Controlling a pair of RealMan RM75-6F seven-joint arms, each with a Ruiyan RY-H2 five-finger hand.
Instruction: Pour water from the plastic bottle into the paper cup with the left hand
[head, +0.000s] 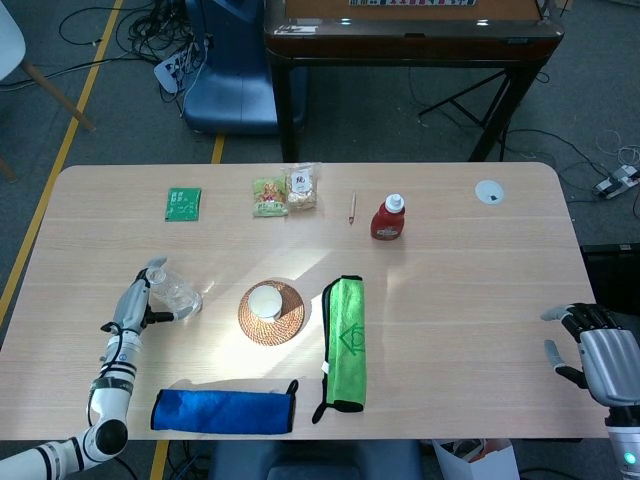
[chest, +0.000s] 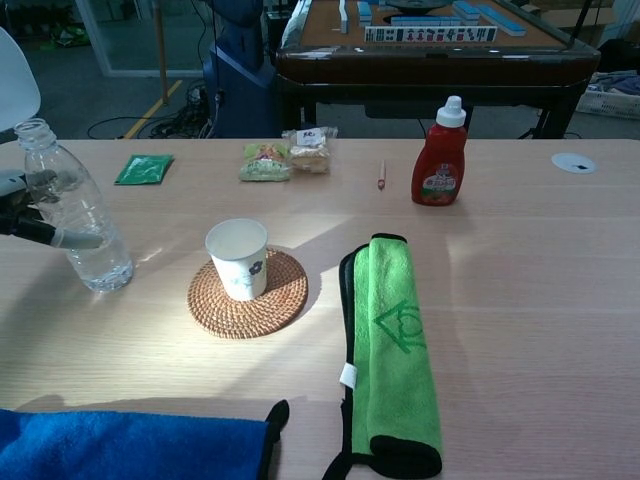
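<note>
The clear plastic bottle (chest: 75, 215) stands upright and uncapped on the table, left of the paper cup (chest: 237, 258). My left hand (chest: 22, 215) wraps around it from the left, with one finger (chest: 78, 239) across its front. From the head view, the bottle (head: 174, 293) sits against my left hand (head: 133, 306). The white paper cup (head: 266, 301) stands on a round woven coaster (head: 285, 325), a short way right of the bottle. My right hand (head: 592, 352) hangs at the table's right front edge with its fingers apart, holding nothing.
A folded green towel (chest: 392, 340) lies right of the coaster, and a blue cloth (chest: 130, 444) lies along the front edge. At the back stand a red sauce bottle (chest: 440, 152), snack packets (chest: 288, 152), a green packet (chest: 143, 168) and a pencil (chest: 381, 175).
</note>
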